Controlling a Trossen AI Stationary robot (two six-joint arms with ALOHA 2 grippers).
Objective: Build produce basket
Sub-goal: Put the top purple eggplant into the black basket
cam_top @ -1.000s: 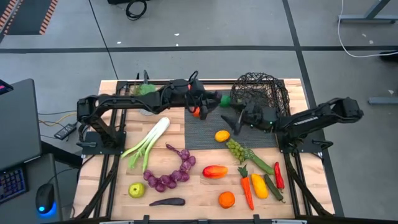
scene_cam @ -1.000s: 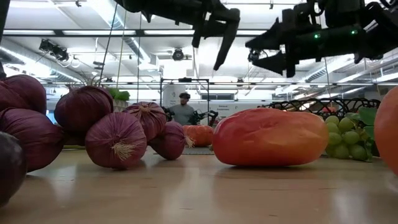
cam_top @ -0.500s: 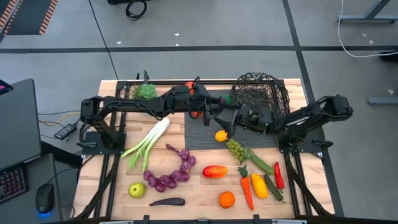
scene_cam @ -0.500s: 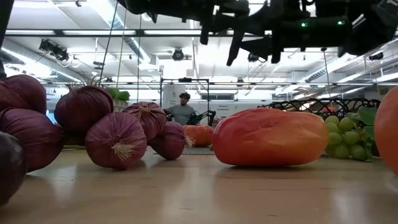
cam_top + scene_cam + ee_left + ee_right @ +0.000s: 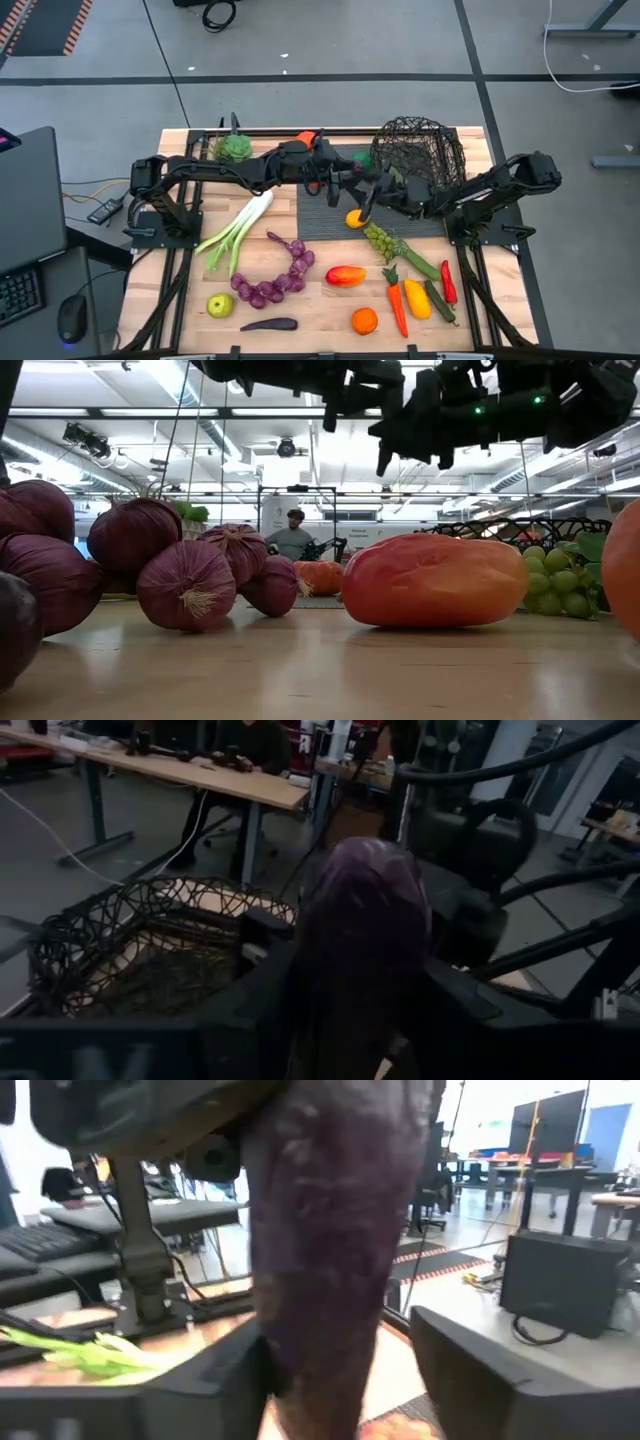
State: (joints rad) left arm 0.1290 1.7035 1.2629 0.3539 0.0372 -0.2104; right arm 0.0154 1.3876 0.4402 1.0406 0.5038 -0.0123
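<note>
A dark purple aubergine (image 5: 360, 940) hangs in the air over the dark mat (image 5: 320, 215), between my two grippers. My left gripper (image 5: 350, 182) comes from the table's left and is shut on it. My right gripper (image 5: 373, 192) comes from the right, its fingers closed in on the same aubergine (image 5: 330, 1230). The dark wire basket (image 5: 425, 150) stands upright at the far right, also seen behind the aubergine as the basket (image 5: 150, 940). The other produce lies spread over the near half of the table. My left gripper pinches the aubergine between its two fingers, which come level from the table's left and lie across it. The rounded end (image 5: 365, 860) rises above the fingers; the aubergine stands roughly upright, clear of the mat. My right gripper has the aubergine's body (image 5: 300, 1350) between its two fingers, level from the table's right and across it. One finger (image 5: 235, 1380) lies against the skin; the other (image 5: 470, 1370) stands very close, and I cannot tell whether it touches.
On the mat below lies a small orange fruit (image 5: 355, 217). Green grapes (image 5: 380, 240), a leek (image 5: 240, 225), a string of purple bulbs (image 5: 275, 280), a red-orange fruit (image 5: 345, 275), carrot, peppers and chilli (image 5: 448, 282) lie nearer. A potted plant (image 5: 236, 147) stands far left.
My right gripper has moved toward the table's left, up to my left gripper, and its fingers have narrowed around the aubergine. My left gripper has carried the aubergine a little toward the table's right; the aubergine stays off the mat.
</note>
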